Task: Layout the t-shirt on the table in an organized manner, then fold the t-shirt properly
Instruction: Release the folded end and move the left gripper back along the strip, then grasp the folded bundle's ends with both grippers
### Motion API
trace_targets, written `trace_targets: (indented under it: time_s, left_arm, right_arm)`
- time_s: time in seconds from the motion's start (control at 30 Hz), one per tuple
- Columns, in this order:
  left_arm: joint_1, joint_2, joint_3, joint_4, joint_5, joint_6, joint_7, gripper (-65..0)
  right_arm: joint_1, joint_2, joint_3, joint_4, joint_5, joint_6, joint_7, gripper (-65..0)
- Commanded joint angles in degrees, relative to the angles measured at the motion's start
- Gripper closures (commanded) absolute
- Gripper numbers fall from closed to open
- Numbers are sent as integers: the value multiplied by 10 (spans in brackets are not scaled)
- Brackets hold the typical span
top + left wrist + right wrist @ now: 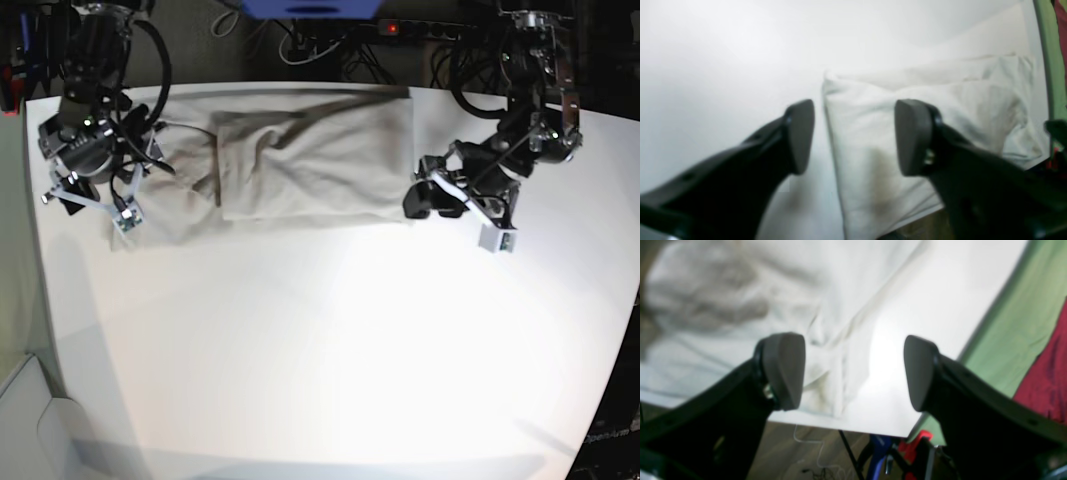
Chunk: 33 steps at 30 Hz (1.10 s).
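Fingers (800,136) apart at t-shirt (873,133) edge

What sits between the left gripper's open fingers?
In the left wrist view, the left gripper frames bare white table and the light grey-beige cotton t-shirt's edge.

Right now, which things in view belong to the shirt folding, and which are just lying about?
Part of the job:
- t-shirt
- table
- left gripper, open
- right gripper, open

Lying about:
- green cloth
- red cloth
- cables
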Motion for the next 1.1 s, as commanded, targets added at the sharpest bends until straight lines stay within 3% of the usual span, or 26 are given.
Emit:
trace_targets:
  time_s: [0.0, 0.1, 0.17, 0.47, 0.8, 0.97, 1.07]
  left_arm:
    - [1, -2, -4, -1, -5, 1, -2, -438]
    - [2, 1, -11, -23, -9, 1, -2, -590]
    - [2, 1, -11, -30, -10, 1, -2, -630]
    - [-1, 10, -10, -54, -3, 2, -2, -630]
    - [-15, 26, -6, -97, -1, 2, -6, -629]
    - [-25, 38, -6, -95, 42, 2, -2, -629]
    - [-26, 49, 6, -99, 77, 2, -2, -600]
  right_arm:
    - [11, 5, 2, 7, -1, -6, 3, -469]
    - [26, 5, 2, -6, -1, -6, 3, -470]
    - [30, 4, 3, -11, -1, -6, 3, -470]
    - [54, -8, 6, -34, -1, -6, 4, -469]
    - [93, -19, 88, -121, 0, -6, 6, -470]
    - [98, -20, 89, -149, 1, -6, 8, -470]
    - [96, -17, 89, -159, 38, -6, 8, -468]
